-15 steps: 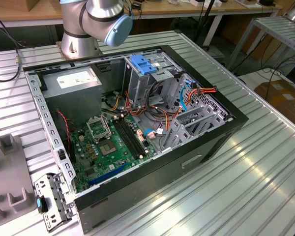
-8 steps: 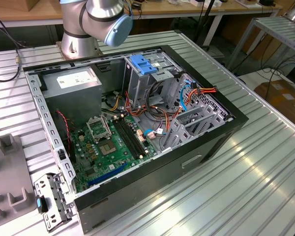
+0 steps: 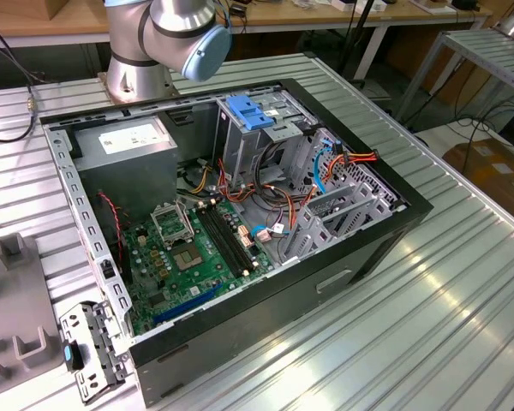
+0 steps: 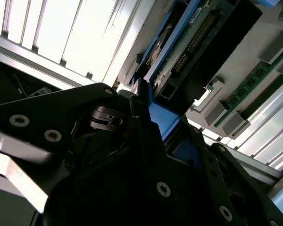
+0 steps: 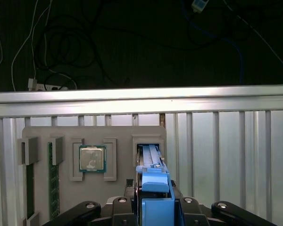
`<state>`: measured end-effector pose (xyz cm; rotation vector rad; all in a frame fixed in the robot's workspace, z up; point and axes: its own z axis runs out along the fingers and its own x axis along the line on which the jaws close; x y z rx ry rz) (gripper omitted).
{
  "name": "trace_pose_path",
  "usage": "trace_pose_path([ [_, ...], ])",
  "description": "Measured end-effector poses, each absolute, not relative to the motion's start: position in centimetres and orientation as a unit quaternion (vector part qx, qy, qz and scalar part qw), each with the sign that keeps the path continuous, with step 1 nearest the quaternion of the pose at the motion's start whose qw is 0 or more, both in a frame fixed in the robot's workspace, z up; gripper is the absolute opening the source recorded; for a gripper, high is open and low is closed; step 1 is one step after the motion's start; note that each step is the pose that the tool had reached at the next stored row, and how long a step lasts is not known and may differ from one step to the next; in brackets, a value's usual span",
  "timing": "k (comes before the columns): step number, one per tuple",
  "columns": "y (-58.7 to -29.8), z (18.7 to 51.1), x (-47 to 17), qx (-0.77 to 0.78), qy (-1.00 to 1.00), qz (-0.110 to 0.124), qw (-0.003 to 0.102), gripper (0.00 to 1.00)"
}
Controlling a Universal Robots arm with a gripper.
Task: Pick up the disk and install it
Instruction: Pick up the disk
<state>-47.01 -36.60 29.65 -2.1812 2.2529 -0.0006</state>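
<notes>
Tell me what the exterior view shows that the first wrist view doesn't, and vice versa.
Exterior view: an open black computer case with a green motherboard and a grey power-supply box. First wrist view: the flat disk with blue plastic rails, a square silver processor chip, and the black gripper at the disk. Both: the ribbed aluminium table and, it seems, the grey parts tray.

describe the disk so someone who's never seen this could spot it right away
On the ribbed metal table lies a grey parts tray. The disk stands on edge in the tray's slot, clamped in the gripper. Unlike the square processor beside it, it carries blue side rails.
</notes>
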Motion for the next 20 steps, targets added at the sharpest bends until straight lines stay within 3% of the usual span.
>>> trace_pose_path([
  [20, -36.6, 31.2, -47.0, -0.696, 0.718, 0.000, 0.003, 0.37],
])
